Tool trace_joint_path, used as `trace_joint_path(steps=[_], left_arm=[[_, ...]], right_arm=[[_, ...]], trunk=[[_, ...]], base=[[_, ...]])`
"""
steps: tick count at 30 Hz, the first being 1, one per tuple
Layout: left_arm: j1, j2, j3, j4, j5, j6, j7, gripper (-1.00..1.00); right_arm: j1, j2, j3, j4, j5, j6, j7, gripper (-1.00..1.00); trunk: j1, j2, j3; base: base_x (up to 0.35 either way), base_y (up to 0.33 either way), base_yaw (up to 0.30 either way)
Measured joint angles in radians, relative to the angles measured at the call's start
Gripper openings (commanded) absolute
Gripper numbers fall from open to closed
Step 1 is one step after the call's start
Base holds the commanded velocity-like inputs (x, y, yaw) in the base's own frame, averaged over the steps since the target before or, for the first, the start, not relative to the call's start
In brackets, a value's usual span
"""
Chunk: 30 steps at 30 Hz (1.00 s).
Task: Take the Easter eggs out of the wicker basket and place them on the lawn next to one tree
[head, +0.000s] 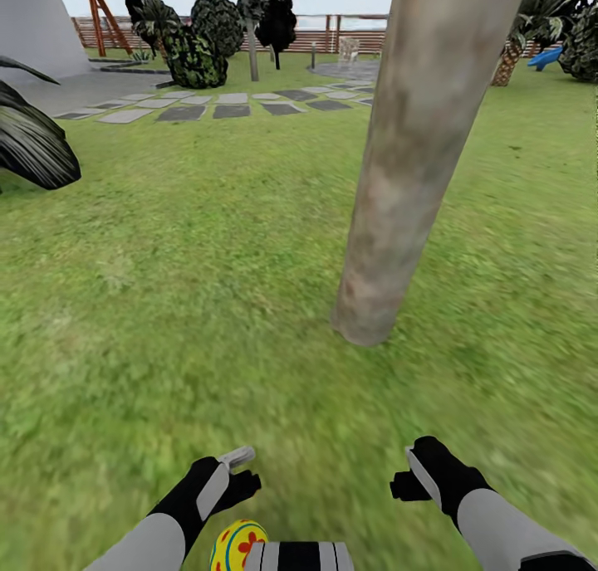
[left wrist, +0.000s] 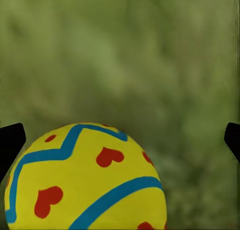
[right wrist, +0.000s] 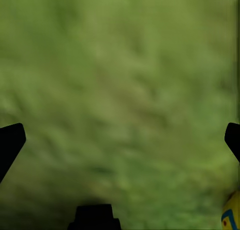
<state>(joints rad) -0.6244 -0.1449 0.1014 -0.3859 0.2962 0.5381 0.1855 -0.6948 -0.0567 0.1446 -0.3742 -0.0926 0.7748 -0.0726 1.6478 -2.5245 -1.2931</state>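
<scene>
Head: we see tree (head: 415,156) trunk at 1 o'clock on lawn (head: 166,305) | Easter egg (head: 235,544) at 6 o'clock | left wrist: egg's zigzags, left hand (left wrist: 120,140) spread, ungripped | right hand (right wrist: 120,140) spread, empty; same egg (right wrist: 231,215) at edge.

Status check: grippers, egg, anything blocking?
Left gripper open, right gripper open, empty. Easter egg below left gripper. Tree trunk ahead, lawn between unobstructed.

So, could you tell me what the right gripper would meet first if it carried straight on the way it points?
Most likely just the grass. The right gripper has its jaws apart with blurred lawn ahead and nothing between them, though depth is hard to judge. A painted egg sits off to one side.
</scene>
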Motion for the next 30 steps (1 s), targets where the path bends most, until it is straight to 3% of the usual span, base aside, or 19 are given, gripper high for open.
trace_joint_path(steps=[13, 30], left_arm=[[0.0, 0.001, 0.002, 0.0, 0.002, 0.001, 0.002, 1.0], [0.0, -0.002, 0.0, 0.013, 0.002, 0.002, -0.002, 1.0]], right_arm=[[0.0, 0.0, 0.0, 0.002, 0.0, -0.001, 0.0, 1.0], [0.0, 0.015, 0.0, 0.003, 0.005, -0.002, 0.0, 1.0]], trunk=[[-0.006, 0.003, 0.05], [-0.013, 0.007, 0.116]], base=[[-0.014, 0.0, 0.0], [-0.321, 0.0, 0.0]])
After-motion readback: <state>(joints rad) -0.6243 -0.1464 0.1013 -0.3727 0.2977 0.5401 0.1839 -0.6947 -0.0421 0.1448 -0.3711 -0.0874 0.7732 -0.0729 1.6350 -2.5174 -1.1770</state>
